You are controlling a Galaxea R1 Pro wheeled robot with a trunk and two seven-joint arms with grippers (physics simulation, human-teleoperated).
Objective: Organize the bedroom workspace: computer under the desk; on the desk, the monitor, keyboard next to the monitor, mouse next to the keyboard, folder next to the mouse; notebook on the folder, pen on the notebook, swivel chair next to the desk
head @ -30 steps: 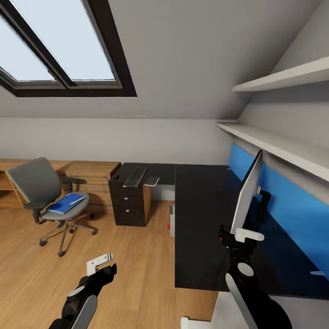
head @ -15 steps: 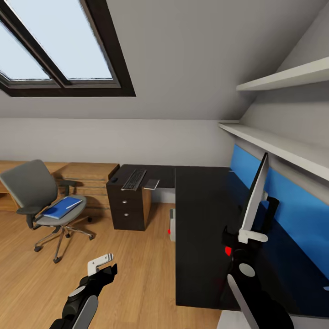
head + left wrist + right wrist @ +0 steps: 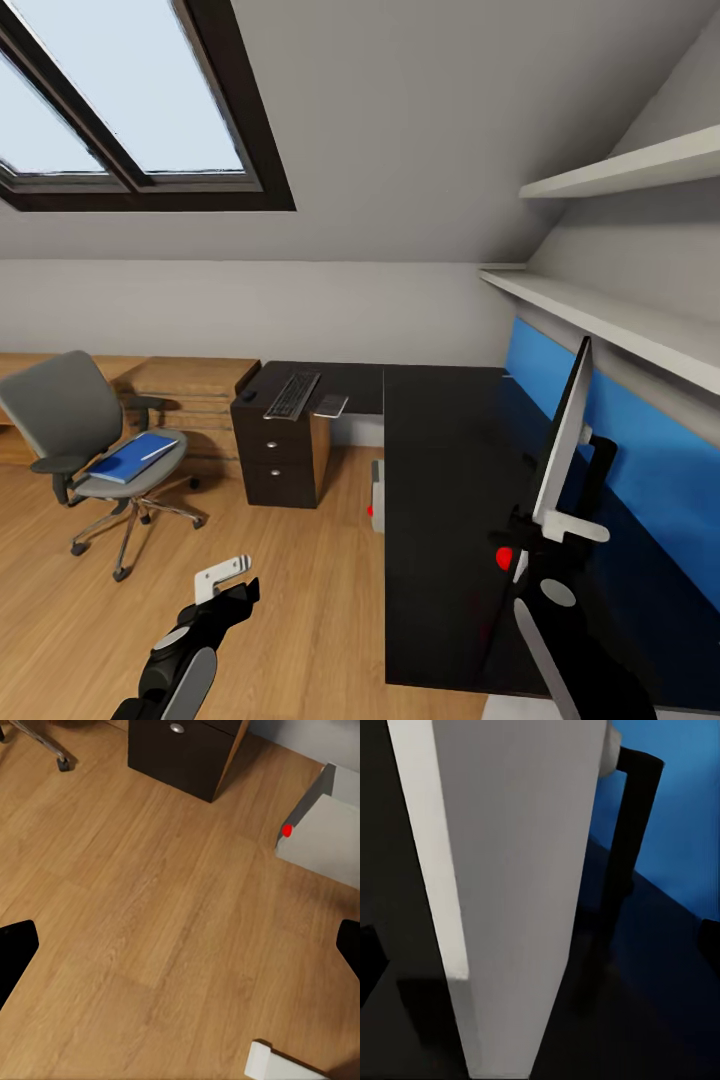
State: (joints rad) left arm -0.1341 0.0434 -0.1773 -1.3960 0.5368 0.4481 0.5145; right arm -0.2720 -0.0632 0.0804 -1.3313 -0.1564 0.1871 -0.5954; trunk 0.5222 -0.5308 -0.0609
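right gripper (image 3: pixel 548 522) pinches the monitor (image 3: pixel 562 440) upright over the surface (image 3: pixel 440 480); left gripper (image 3: pixel 222 582) spread, idle. step: seating the monitor. next, lower it, then let go.

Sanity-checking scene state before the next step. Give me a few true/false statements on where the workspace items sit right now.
1. The folder lies on the swivel chair seat. True.
2. The keyboard is on the floor beside the drawers. False: it lies on the desk, above the drawer unit.
3. The right gripper is at the lower edge of the monitor, over the desk. True.
4. The left gripper is holding the folder. False: it is open and empty above the wood floor.
5. The computer stands on top of the desk. False: it sits on the floor, under the desk's edge.
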